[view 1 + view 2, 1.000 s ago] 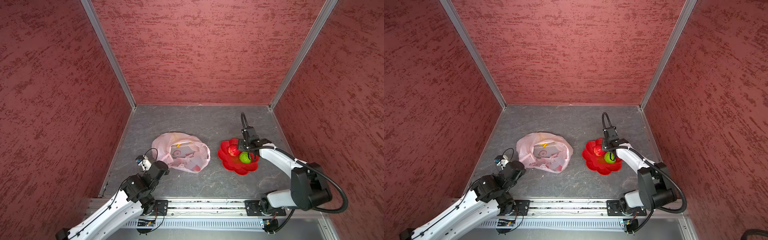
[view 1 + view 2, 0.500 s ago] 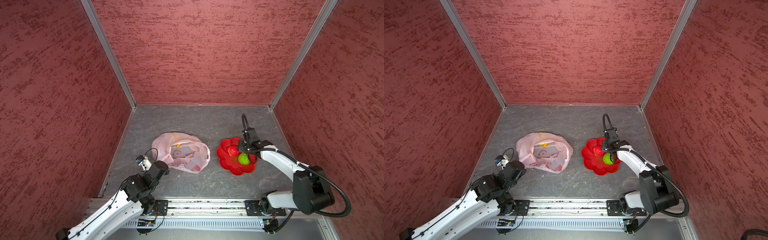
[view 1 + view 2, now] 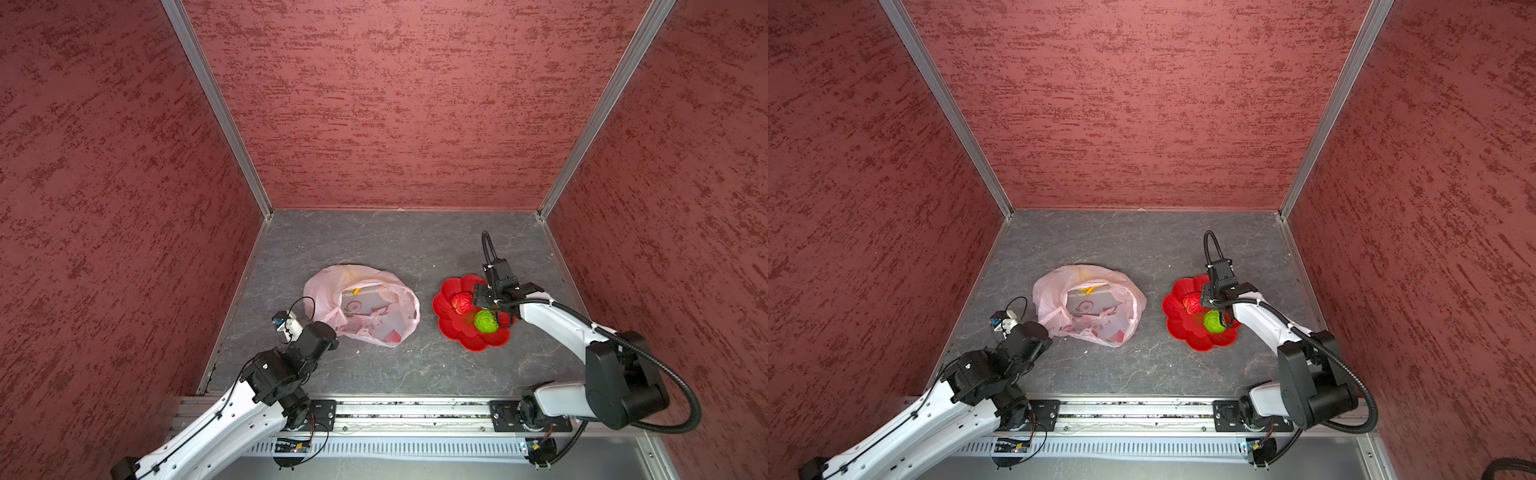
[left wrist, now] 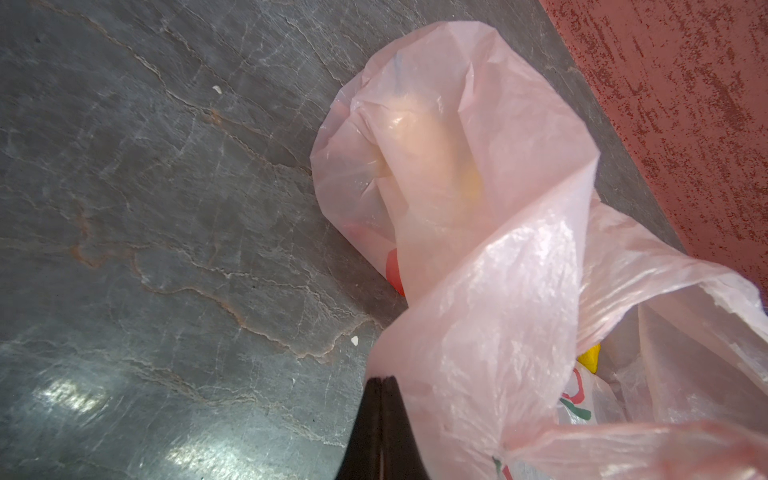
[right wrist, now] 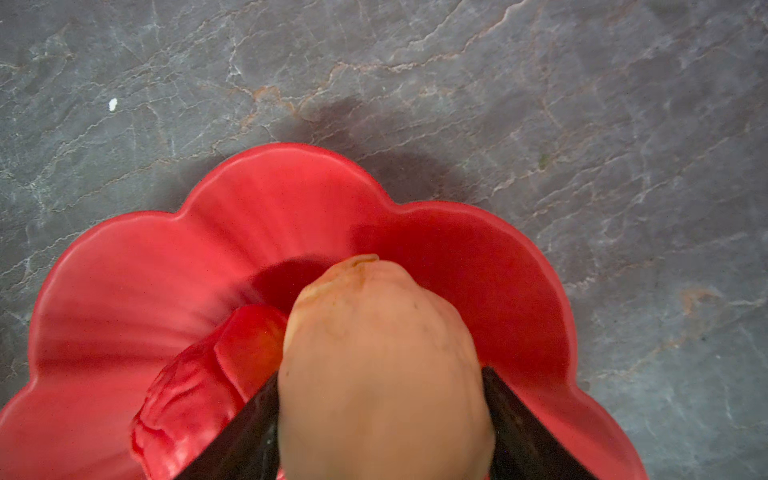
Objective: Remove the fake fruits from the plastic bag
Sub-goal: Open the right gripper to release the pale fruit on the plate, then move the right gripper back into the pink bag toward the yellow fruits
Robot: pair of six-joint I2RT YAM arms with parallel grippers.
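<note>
Looks like a robotics lab test cell rather than a home or shop: boxed in on three sides by tall red textured wall panels [image 3: 395,104] joined at bare aluminium corner posts [image 3: 216,106]. Holds a grey stone-patterned tabletop [image 3: 395,245] edged in front by a slotted metal rail [image 3: 415,411], and carries two white-and-black robot arms [image 3: 216,422] bolted onto that rail on black mounting plates [image 3: 325,409], with a small bare circuit board [image 3: 291,446] hanging beneath.

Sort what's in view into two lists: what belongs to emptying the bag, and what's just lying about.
Job: plastic bag, pinched by left gripper; yellow fruit inside it; beige fruit in right gripper; red fruit, green fruit on the red plate.
Lying about: white crumb on the table.
</note>
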